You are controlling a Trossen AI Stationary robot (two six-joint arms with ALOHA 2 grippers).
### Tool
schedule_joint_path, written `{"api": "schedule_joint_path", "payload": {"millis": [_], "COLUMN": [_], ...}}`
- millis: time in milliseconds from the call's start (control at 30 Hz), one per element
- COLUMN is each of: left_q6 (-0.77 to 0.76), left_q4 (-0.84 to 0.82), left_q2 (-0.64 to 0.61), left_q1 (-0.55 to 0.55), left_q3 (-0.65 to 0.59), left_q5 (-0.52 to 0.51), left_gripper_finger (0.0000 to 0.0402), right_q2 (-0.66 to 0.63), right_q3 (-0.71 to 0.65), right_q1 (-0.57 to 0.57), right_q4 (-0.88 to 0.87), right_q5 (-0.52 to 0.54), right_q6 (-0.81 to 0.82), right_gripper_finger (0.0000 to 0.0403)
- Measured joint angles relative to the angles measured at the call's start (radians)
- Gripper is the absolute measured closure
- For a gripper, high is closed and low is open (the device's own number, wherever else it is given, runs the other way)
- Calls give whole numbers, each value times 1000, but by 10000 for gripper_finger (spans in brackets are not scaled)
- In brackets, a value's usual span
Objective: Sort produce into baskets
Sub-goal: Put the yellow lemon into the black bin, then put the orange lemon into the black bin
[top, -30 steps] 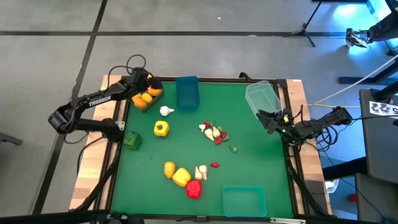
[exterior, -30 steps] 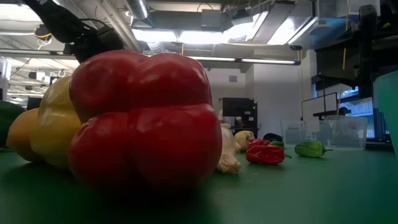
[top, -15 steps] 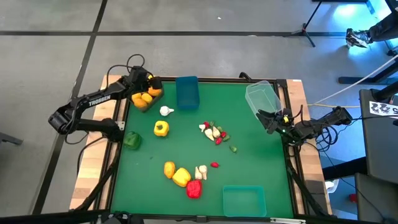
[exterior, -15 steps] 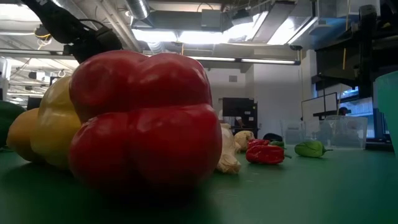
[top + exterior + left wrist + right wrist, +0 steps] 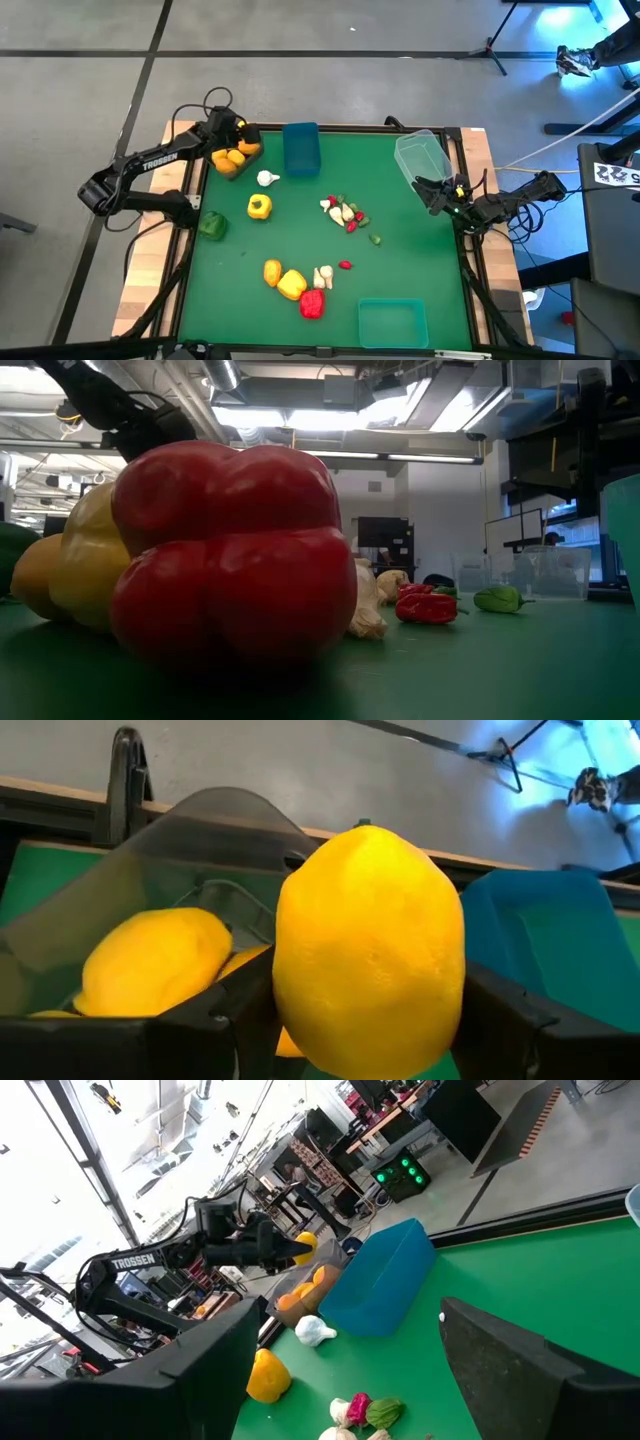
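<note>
My left gripper (image 5: 243, 133) is shut on a yellow round fruit (image 5: 370, 950) above the dark grey bin (image 5: 235, 160), which holds a few yellow-orange fruits (image 5: 150, 965). My right gripper (image 5: 432, 190) is open and empty at the table's right edge, beside the clear bin (image 5: 420, 155). On the green mat lie a yellow pepper (image 5: 259, 207), a green pepper (image 5: 211, 226), a garlic piece (image 5: 267, 178), a red pepper (image 5: 312, 303) and small bits (image 5: 345, 213). My left gripper pinches the yellow fruit between its two fingers, one on each side (image 5: 290, 980). The fruit fills the gap between the fingers (image 5: 225, 1015). It is lifted clear, above the dark grey bin's far end.
The blue bin (image 5: 300, 148) stands right of the grey bin at the far edge. The teal bin (image 5: 392, 322) stands at the near right. An orange fruit (image 5: 272, 271), a yellow pepper (image 5: 291, 285) and garlic (image 5: 323, 275) lie near the front.
</note>
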Motion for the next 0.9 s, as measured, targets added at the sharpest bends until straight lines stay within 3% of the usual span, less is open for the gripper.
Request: {"api": "schedule_joint_path", "payload": {"millis": [367,667,900], "left_q6": [38,-6,49], "left_q4": [-22,-51,-52], "left_q2": [0,0,0], "left_q1": [0,0,-13], "left_q3": [0,0,16], "left_q5": [78,103,161], "left_gripper_finger": [173,73,53], "right_q2": [0,0,0], "right_q3": [0,0,0], "right_q1": [0,0,0], "right_q4": [1,1,1], "right_q5": [0,0,0], "right_q6": [0,0,0], "right_gripper_finger": [100,100,100]}}
